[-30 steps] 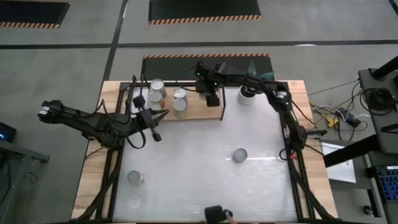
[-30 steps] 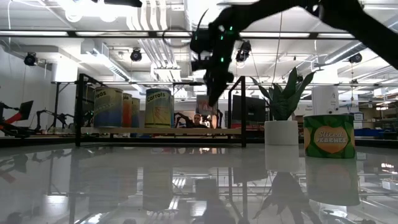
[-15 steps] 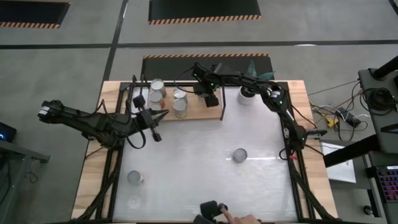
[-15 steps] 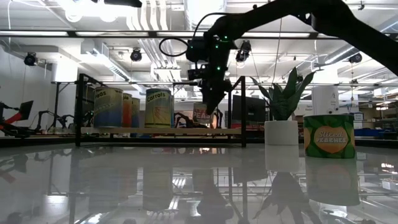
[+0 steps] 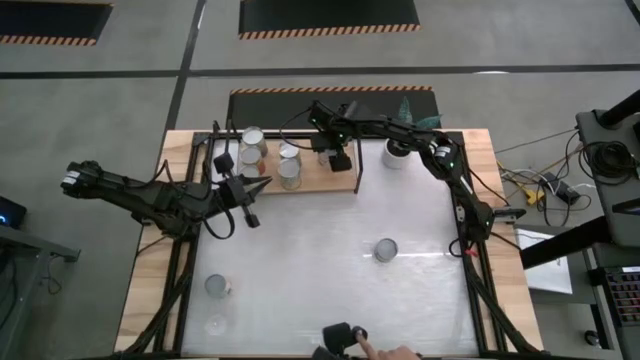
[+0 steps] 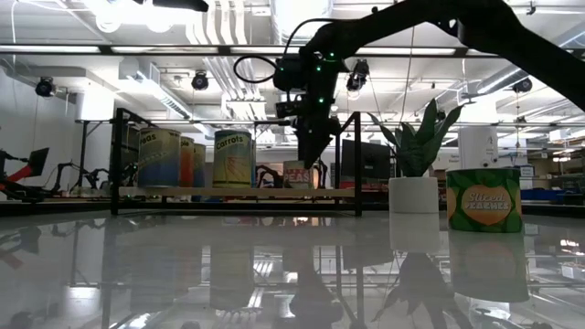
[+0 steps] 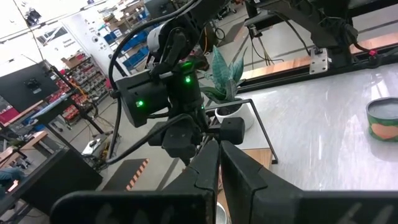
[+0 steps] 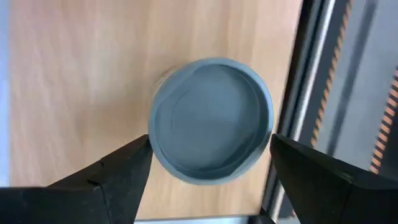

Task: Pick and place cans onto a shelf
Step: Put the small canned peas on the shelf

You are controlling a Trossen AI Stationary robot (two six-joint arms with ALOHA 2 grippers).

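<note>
My right gripper (image 5: 336,157) reaches over the right part of the shelf (image 5: 312,182), fingers down, shut on a can (image 8: 211,121) with a grey round top. In the low view this can (image 6: 297,175) is under the gripper (image 6: 307,157), its bottom at the shelf board (image 6: 183,192). Several cans (image 5: 270,156) stand on the shelf's left part. My left gripper (image 5: 252,196) is shut and empty, just in front of the shelf's left end. One can (image 5: 385,250) stands on the table's right middle, another (image 5: 217,286) at the near left. My right gripper pinches the can's upper rim (image 8: 157,146) on two opposite sides, only at the fingertips (image 8: 134,158). The fingers come from above, pointing down. The can is upright, with its bottom at the wooden shelf board (image 8: 68,74).
A white pot with a spiky green plant (image 5: 397,152) stands right of the shelf, close to my right arm. The shelf's black frame post (image 5: 357,170) is beside the held can. A person's hand (image 5: 352,345) holds a dark thing at the table's near edge.
My right gripper has gone a little toward the table's left and far edge and down over the shelf with the can. The can now sits lower, at the shelf board. A person's hand has come in at the near edge.
</note>
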